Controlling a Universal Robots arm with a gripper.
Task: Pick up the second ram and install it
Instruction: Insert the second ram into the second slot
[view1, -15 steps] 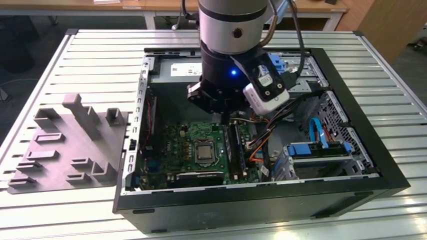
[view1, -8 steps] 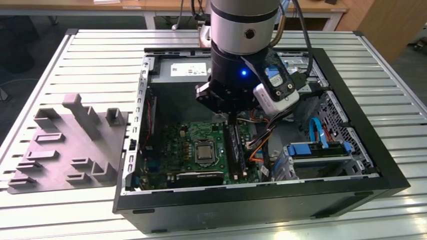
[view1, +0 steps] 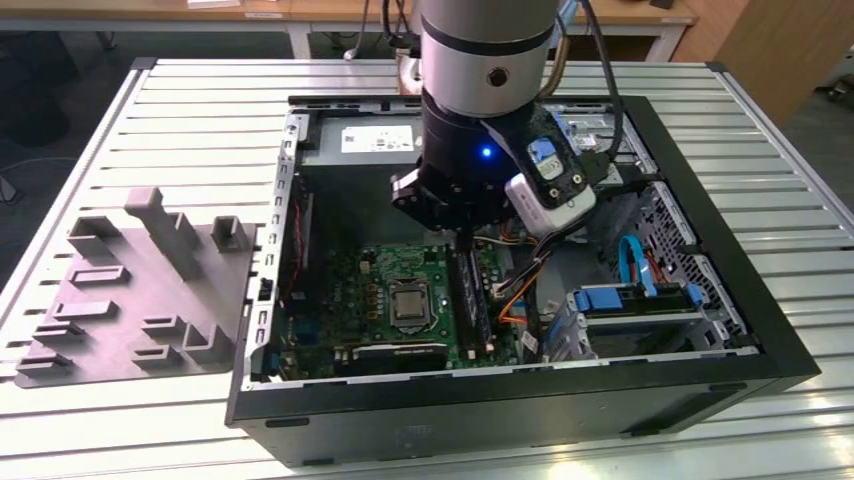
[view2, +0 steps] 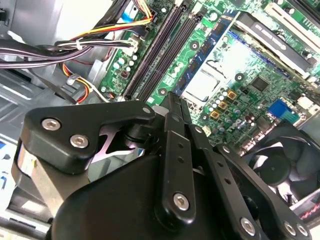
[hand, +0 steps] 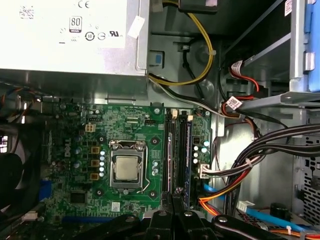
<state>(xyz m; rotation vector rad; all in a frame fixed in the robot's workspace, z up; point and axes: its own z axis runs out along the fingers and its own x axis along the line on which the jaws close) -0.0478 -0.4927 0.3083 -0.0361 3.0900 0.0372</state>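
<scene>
gripper (view2: 173, 102) low over the slots (hand: 178, 150), jaws pinched together, one end of the blue ram between them. blue ram (hand: 189, 150) hangs from the fingertips above the board; not in a slot yet. looks like a line-up next: get the strip over its slot, then lower it in, clear of the cables (hand: 270, 145).

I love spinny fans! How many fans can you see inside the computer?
1. The black fan sits beside the green board in the second wrist view. More may be hidden.
</scene>
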